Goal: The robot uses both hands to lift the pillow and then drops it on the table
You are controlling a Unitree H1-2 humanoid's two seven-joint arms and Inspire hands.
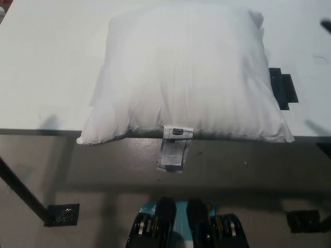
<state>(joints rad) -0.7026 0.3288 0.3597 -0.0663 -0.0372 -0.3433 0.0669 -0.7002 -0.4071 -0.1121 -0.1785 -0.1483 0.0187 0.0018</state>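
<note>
The white pillow [183, 77] lay flat on the pale table [46, 77], its near edge right at the table's front lip, the lower corners poking a little past it. A label tag [172, 151] hung down from the middle of that near seam, dangling over the edge toward the grey floor [103, 170].

Neither of the robot's hands showed clearly in the head view. At the far upper right a small dark blur [326, 24] sat at the picture's edge, well apart from the pillow; whether that was part of the black right arm could not be told, and nothing of its fingers could be read. The left hand was out of sight altogether, so no grip on the pillow was visible.

Just beside the pillow's right side, a patch of black tape [284, 89] lay stuck on the tabletop, partly tucked under the pillow's edge. Below the table, a dark leg ran down to a foot plate [63, 214] at the left, and another plate [302, 221] sat at the right.
</note>
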